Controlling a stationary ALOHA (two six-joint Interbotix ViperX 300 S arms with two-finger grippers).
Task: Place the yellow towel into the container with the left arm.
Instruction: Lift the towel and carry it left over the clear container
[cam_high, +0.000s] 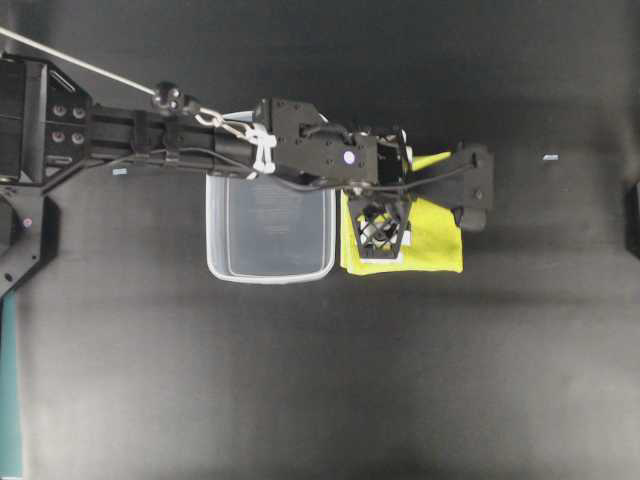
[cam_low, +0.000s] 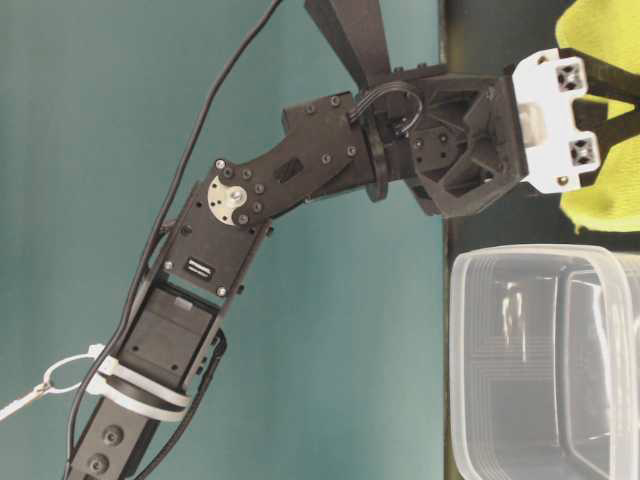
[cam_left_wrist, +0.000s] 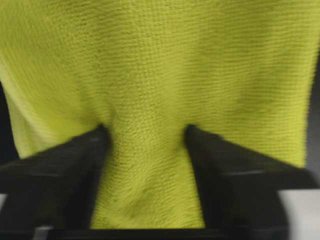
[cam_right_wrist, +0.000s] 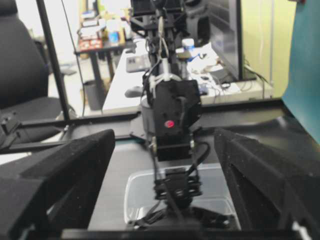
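The yellow towel lies just right of the container, a clear plastic tub, in the overhead view. My left arm reaches from the left over the tub's far rim, and my left gripper is over the towel. In the left wrist view the left gripper is open over a bunched fold of the towel, which fills the frame. From table level the towel shows beyond the gripper, above the tub. My right gripper is open and empty, facing the left arm and the tub.
The table is a black mat. A teal backdrop stands behind the left arm. A small white mark lies far right. Desks and a chair show beyond the table in the right wrist view.
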